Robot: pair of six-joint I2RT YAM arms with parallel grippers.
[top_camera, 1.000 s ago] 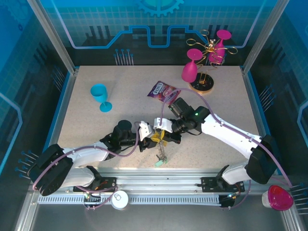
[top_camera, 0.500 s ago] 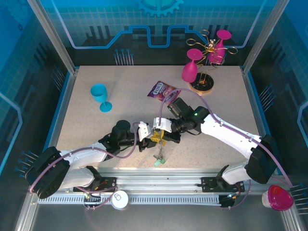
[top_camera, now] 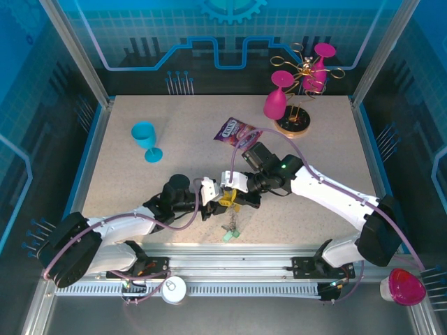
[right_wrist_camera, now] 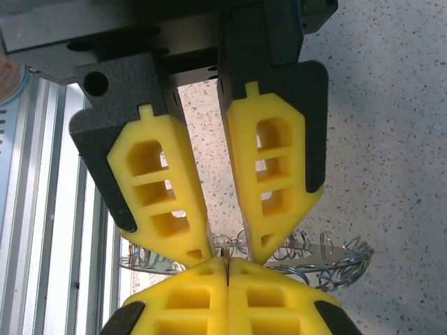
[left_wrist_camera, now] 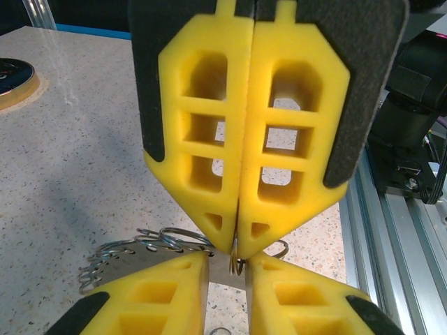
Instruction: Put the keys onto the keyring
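Observation:
Both grippers meet over the table's near middle. The flat dark grey keyring [left_wrist_camera: 142, 264] [right_wrist_camera: 318, 250] is held level between them, with wire loops along its rim. My left gripper [top_camera: 222, 202] [left_wrist_camera: 227, 272] is still closing, with nothing gripped in the narrow gap between its fingers. My right gripper [top_camera: 238, 200] [right_wrist_camera: 227, 269] is shut on a thin wire loop [left_wrist_camera: 239, 262] at the ring's rim, tip to tip against the left fingers. A small bunch of keys [top_camera: 232, 225] dangles below the ring, its teal head [top_camera: 230, 237] lowest. A yellow-orange key cannot be told apart from the yellow pads.
A blue goblet [top_camera: 144, 136] stands at the left and a purple snack packet [top_camera: 236, 131] lies at mid-table. Two pink goblets [top_camera: 276, 101] hang on the gold wire stand, whose wooden base [top_camera: 293, 123] [left_wrist_camera: 10, 78] sits back right. The aluminium rail [top_camera: 230, 259] runs just beyond the table's near edge.
Both grippers and the ring have crept slightly left. The dangling keys have swung a little left with them. My left gripper has closed a little; the right grip has not changed.

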